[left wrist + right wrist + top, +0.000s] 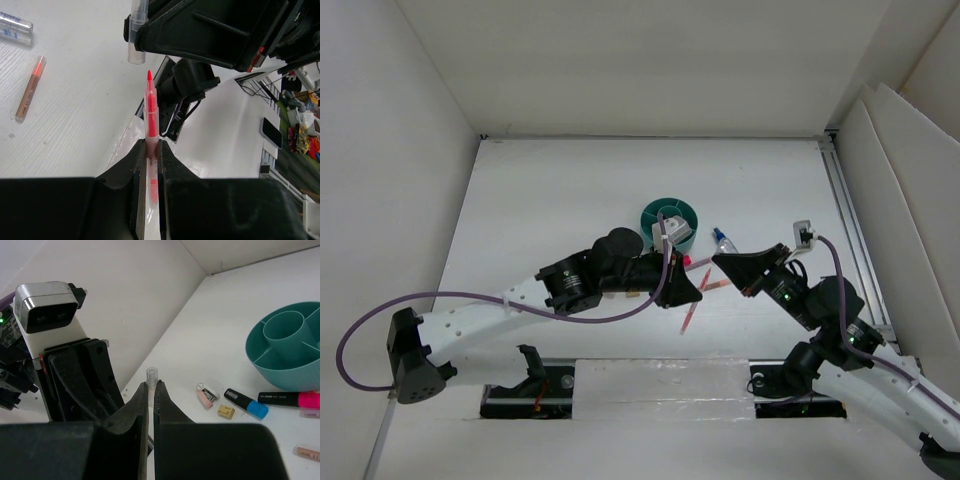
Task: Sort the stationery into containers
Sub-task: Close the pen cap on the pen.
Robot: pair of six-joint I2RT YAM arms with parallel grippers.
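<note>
White tabletop (pixel 570 200): left gripper (pixel 151 145) is clamping an uncapped pink pen (pixel 149 107); right gripper (pixel 151 386), at its 2 o'clock, is pinching a clear cap (pixel 151 374). Beyond, pale eraser (pixel 204 398), tan block (pixel 226 411) and pink-ended marker (pixel 287 399) are lying beside the teal organizer (pixel 280 375), toward 12 o'clock.

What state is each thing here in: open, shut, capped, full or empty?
left tool, shut on the pen
right tool, shut on the clear cap
pen, uncapped, red tip bare
clear cap, off the pen, apart from it
teal organizer, upright, compartments in view empty
blue-ended marker, lying loose on the table
pink-ended marker, lying loose by the organizer
</note>
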